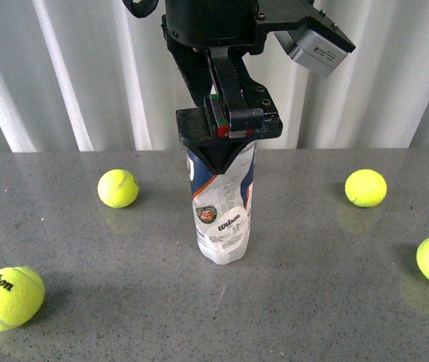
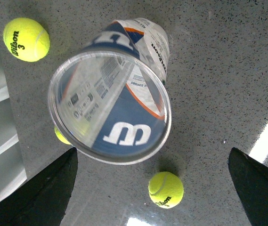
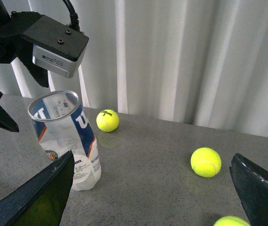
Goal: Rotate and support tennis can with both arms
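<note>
The tennis can (image 1: pixel 225 215) stands upright near the middle of the grey counter (image 1: pixel 312 302), open silver rim up, empty, its Wilson label facing the robot. The left gripper (image 1: pixel 227 147) hangs directly above the can's mouth; its fingers (image 2: pixel 39 195) are spread wide, flanking the rim without touching it. The right gripper (image 3: pixel 148 197) sits off to the side of the can, its fingers (image 3: pixel 261 188) also wide apart and holding nothing. Four yellow tennis balls lie scattered on the counter, among them a Wilson 3 ball (image 1: pixel 7 298).
</note>
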